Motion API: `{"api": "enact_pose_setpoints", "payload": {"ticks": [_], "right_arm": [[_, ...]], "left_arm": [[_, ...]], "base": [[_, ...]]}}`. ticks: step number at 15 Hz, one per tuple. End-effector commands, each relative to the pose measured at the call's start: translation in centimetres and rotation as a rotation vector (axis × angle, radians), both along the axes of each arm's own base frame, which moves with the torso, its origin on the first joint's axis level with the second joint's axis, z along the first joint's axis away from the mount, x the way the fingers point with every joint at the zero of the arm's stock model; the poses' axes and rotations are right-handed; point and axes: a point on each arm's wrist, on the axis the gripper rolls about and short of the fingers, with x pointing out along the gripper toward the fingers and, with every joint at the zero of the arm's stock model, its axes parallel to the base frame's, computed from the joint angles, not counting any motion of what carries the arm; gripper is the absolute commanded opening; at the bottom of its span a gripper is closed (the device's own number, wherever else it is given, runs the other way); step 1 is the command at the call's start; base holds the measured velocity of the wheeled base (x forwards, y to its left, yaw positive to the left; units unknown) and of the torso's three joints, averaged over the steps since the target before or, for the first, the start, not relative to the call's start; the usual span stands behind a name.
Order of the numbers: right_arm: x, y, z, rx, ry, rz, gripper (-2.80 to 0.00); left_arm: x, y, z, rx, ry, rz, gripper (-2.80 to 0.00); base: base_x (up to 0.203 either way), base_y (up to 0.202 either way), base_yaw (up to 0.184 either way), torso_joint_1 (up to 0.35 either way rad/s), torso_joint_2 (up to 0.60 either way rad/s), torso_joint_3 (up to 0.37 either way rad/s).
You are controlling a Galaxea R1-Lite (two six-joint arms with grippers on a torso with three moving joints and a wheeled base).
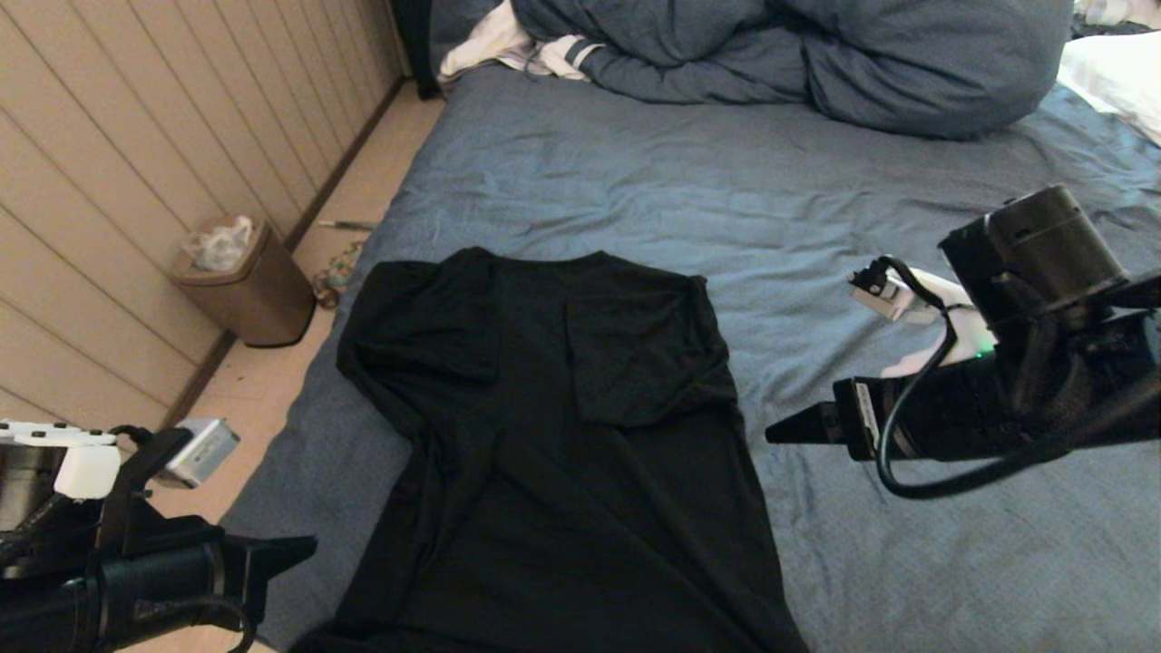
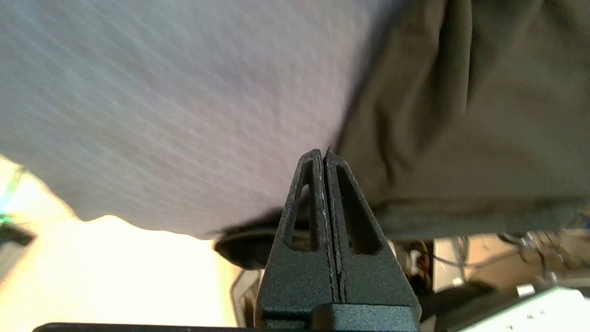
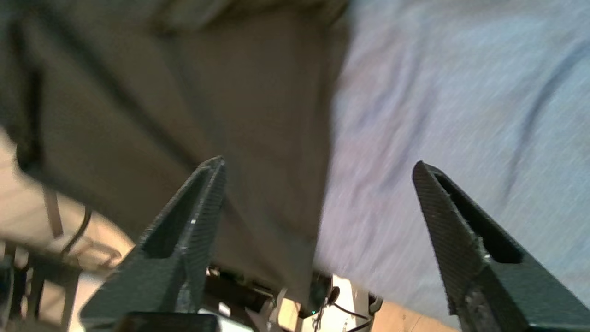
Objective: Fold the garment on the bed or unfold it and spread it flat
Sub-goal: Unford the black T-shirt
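Note:
The black garment (image 1: 562, 435) lies plain side up on the slate-blue bed (image 1: 726, 181), both sleeves folded inward over its body, its hem hanging past the near edge. My left gripper (image 1: 304, 549) hovers shut and empty beside the garment's left edge near the bed's front corner. In the left wrist view the fingers (image 2: 322, 154) press together with nothing between, the garment (image 2: 461, 115) just beyond. My right gripper (image 1: 780, 433) hovers open at the garment's right edge. The right wrist view has the wide-apart right gripper (image 3: 318, 163) over the garment's edge (image 3: 207, 92) and the sheet (image 3: 461, 92).
A bulky blue duvet (image 1: 798, 54) and white striped clothing (image 1: 508, 45) lie at the bed's far end, a white pillow (image 1: 1116, 73) at far right. A brown waste bin (image 1: 245, 281) stands on the floor by the panelled wall on the left.

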Motion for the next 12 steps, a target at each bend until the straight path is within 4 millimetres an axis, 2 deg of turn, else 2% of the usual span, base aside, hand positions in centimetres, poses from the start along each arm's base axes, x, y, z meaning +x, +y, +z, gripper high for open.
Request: {"api": "enact_pose_setpoints", "payload": {"ticks": [1, 3, 5, 6, 10, 12], "right_arm": [[4.0, 0.3, -1.5, -0.027, 0.069, -0.056, 0.00], [5.5, 0.0, -1.4, -0.033, 0.080, -0.087, 0.00], [5.5, -0.1, -1.4, -0.048, 0.087, -0.079, 0.00], [5.6, -0.1, -1.5, -0.052, 0.089, -0.077, 0.00], [6.4, -0.3, -2.5, -0.066, 0.122, -0.091, 0.00], [7.3, -0.6, -3.1, -0.074, 0.135, -0.107, 0.00]], "left_arm": [[0.1, -0.2, -1.2, -0.055, 0.007, -0.067, -2.80], [0.7, -0.5, -1.8, -0.086, 0.038, -0.109, -2.80], [0.8, -0.5, -2.3, -0.101, 0.043, -0.128, -2.80], [0.7, -0.5, -2.6, -0.103, 0.033, -0.135, 0.00], [-0.3, -0.7, -1.1, -0.124, -0.072, -0.170, 0.00], [-1.4, -1.9, -0.7, -0.126, -0.080, -0.254, 0.00]], "base": [[0.000, 0.000, 0.000, 0.000, 0.00, 0.000], [0.000, 0.000, 0.000, 0.000, 0.00, 0.000], [0.000, 0.000, 0.000, 0.000, 0.00, 0.000], [0.000, 0.000, 0.000, 0.000, 0.00, 0.000], [0.000, 0.000, 0.000, 0.000, 0.00, 0.000], [0.000, 0.000, 0.000, 0.000, 0.00, 0.000]]}}
